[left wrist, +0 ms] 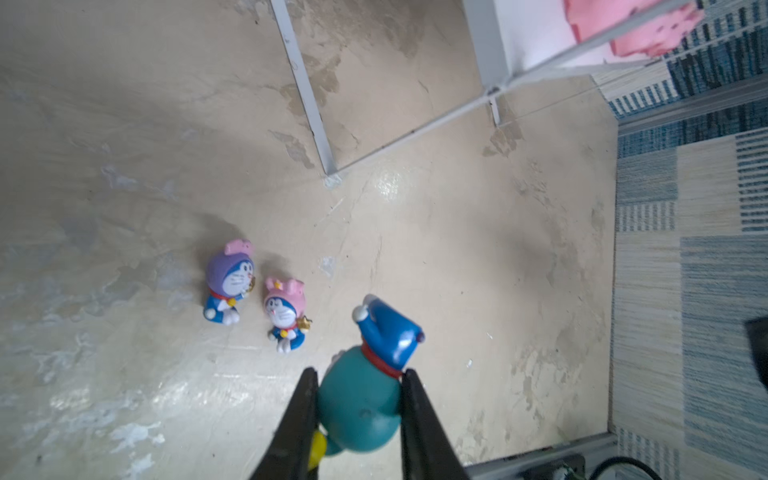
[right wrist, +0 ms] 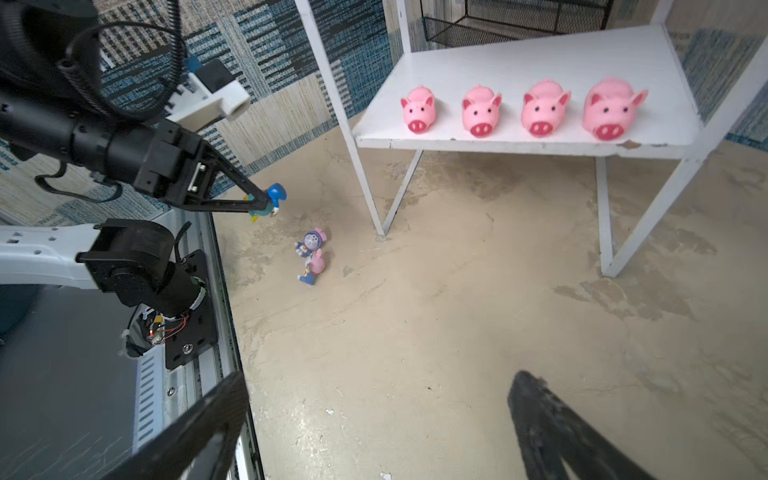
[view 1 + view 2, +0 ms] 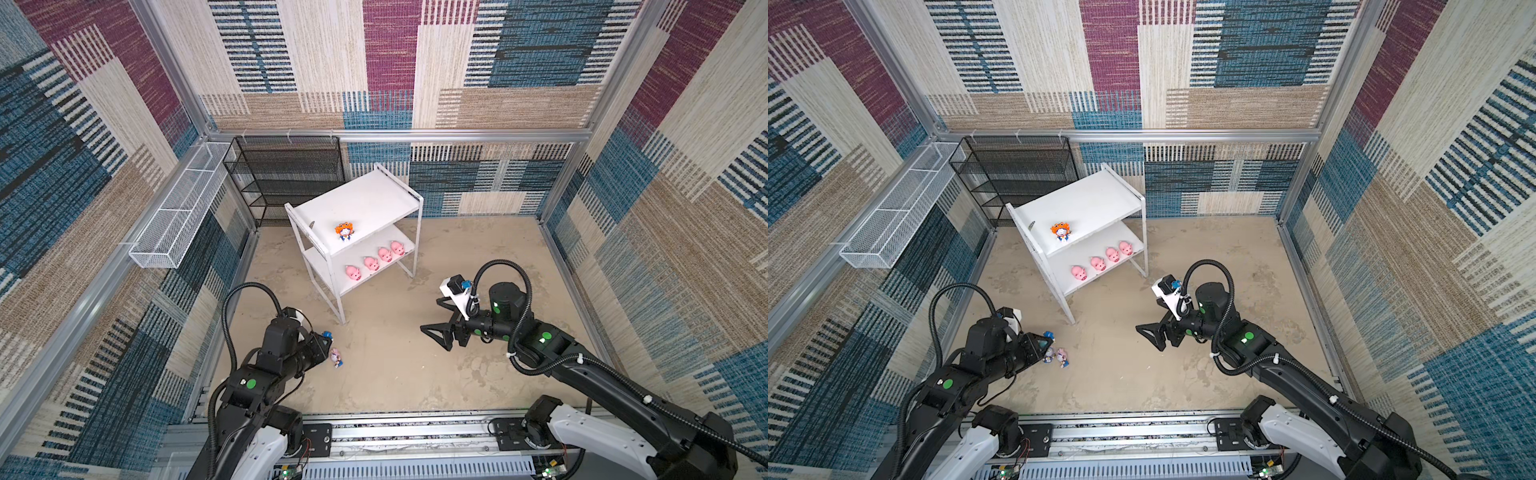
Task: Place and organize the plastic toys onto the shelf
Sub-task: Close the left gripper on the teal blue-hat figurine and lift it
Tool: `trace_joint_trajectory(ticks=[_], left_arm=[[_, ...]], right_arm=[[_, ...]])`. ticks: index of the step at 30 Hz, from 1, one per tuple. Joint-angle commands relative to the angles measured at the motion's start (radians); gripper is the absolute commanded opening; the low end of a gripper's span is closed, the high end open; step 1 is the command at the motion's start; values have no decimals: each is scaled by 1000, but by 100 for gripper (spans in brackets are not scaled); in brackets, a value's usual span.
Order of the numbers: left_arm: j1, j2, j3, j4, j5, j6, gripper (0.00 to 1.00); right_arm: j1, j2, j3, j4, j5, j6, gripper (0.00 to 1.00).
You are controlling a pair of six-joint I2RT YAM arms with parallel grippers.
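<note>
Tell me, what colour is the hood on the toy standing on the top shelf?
Orange. The orange-hooded figurine shows best in both top views.

The left arm (image 3: pixel 274 357) and the right arm (image 3: pixel 602 374) are built of matte black links, some boxy and some cylindrical. Each is joined to a glossy white base link (image 3: pixel 598 436) on a black mounting plate (image 2: pixel 208 328) fastened with silver screws (image 2: pixel 187 348). Round green stickers (image 3: pixel 250 383) mark the joints. A ribbed black hose (image 3: pixel 503 264) arches over each wrist, and white cable ties (image 3: pixel 579 359) bind it along the right arm. A white camera housing (image 3: pixel 455 293) sits on each wrist. Thin red wires (image 2: pixel 166 330) show at the left base. The left claw (image 1: pixel 359 371) and the right claw (image 2: pixel 376 382) have slim black triangular fingers.
</note>
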Motion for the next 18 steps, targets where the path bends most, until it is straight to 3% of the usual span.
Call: trace_joint_trajectory(ticks=[1, 6, 12, 18], left_arm=[[-53, -18, -18, -53, -16, -99, 18], [-163, 2, -59, -8, -43, -159, 18], [-254, 123, -35, 82, 18, -166, 18], [-283, 221, 25, 104, 159, -164, 19]], right_arm=[[1, -4, -27, 44, 20, 63, 100], [62, -14, -113, 114, -22, 17, 92], [333, 111, -165, 280, 191, -94, 92], [446, 194, -258, 578, 320, -261, 93]])
